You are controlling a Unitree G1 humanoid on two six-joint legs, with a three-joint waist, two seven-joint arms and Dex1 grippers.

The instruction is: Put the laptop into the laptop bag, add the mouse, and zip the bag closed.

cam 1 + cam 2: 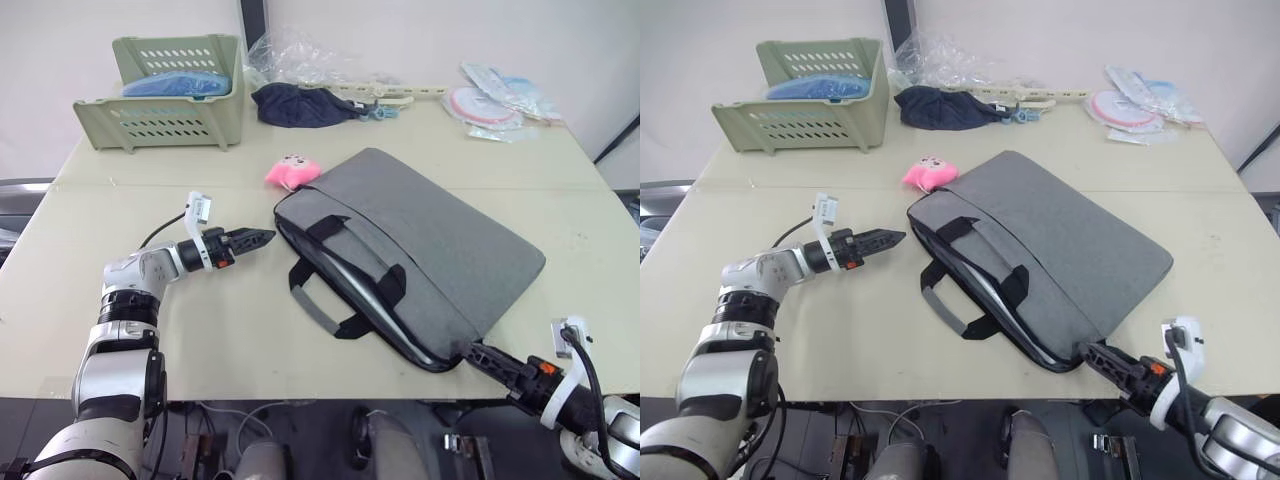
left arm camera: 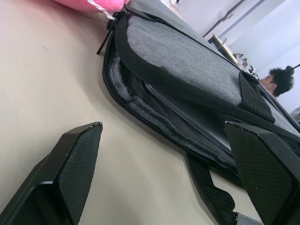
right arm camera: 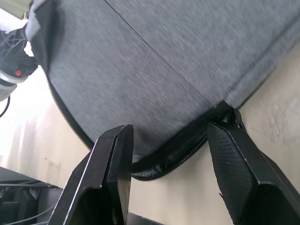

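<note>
The grey laptop bag (image 1: 430, 230) lies flat in the middle of the table, its zip open along the side facing me and its two black handles (image 1: 345, 290) spread out. A thin silver edge of the laptop (image 1: 398, 335) shows inside the opening. My left gripper (image 1: 262, 238) is open and hovers low over the table, pointing at the bag's left corner (image 2: 117, 61), a short gap away. My right gripper (image 3: 168, 136) is open, with its fingers on either side of the bag's near corner and the zip end (image 3: 225, 115). The mouse is out of view.
A pink plush toy (image 1: 292, 171) touches the bag's far-left edge. A green basket (image 1: 170, 110) stands at the back left. Also at the back are a dark cloth (image 1: 300, 105), clear plastic and packets (image 1: 495, 105). A person's head (image 2: 276, 79) shows beyond the table.
</note>
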